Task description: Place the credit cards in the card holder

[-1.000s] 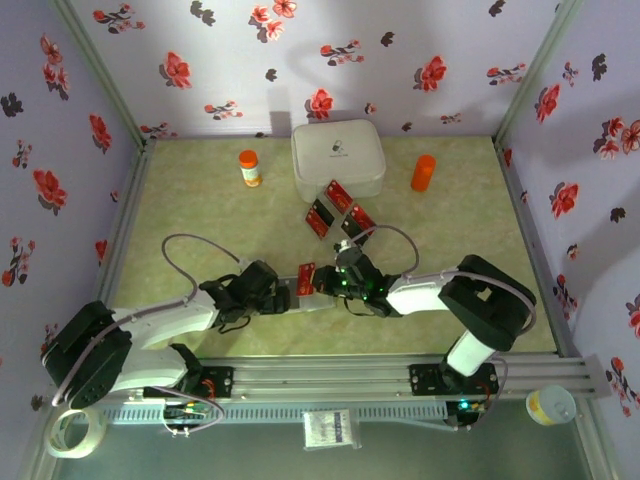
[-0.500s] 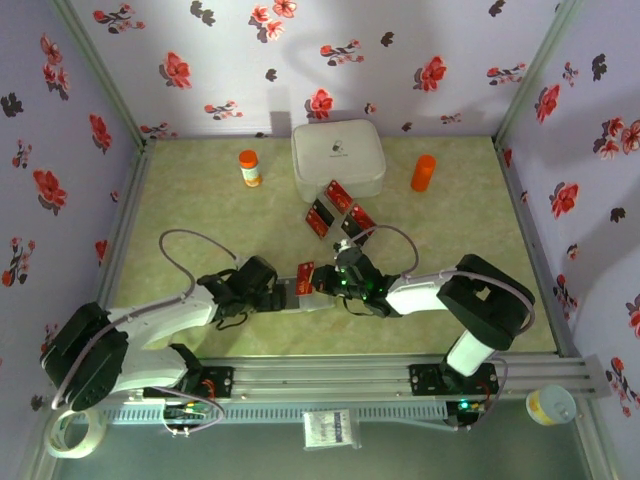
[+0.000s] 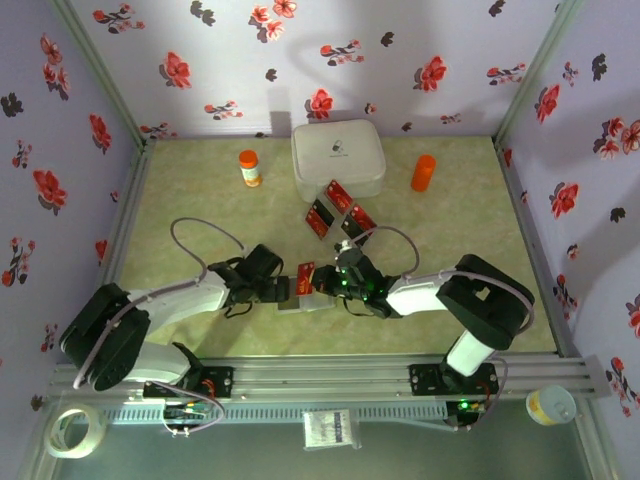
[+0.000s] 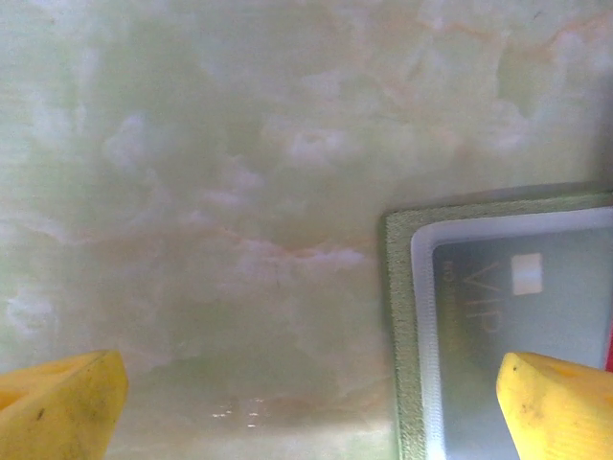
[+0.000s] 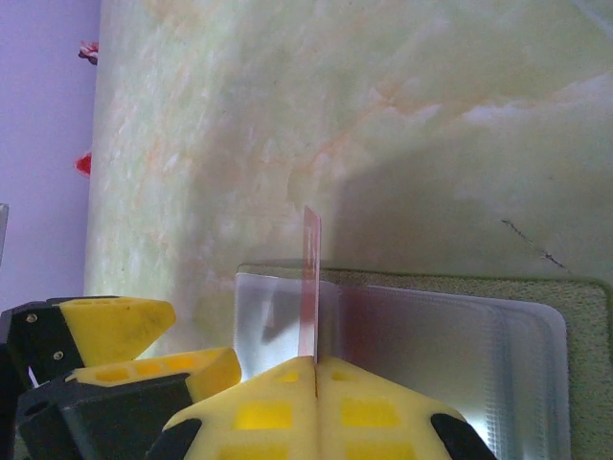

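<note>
Shift: left gripper (image 4: 306, 412) crept right, jaws spread wide, one finger over card holder (image 4: 402, 316) edge, seemingly to pin it. Meanwhile right gripper (image 5: 316, 369) stayed pinched on red card (image 5: 310, 278), edge-on above open card holder, near middle of table. Insertion looked imminent; spare cards (image 3: 318, 218) lay just beyond.

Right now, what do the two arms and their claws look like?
The left arm and right arm have white links with bulky black joints, and a thin grey cable loops off each wrist. The left claw and right claw have yellow fingers; the right claw's fingers show square recesses.
</note>
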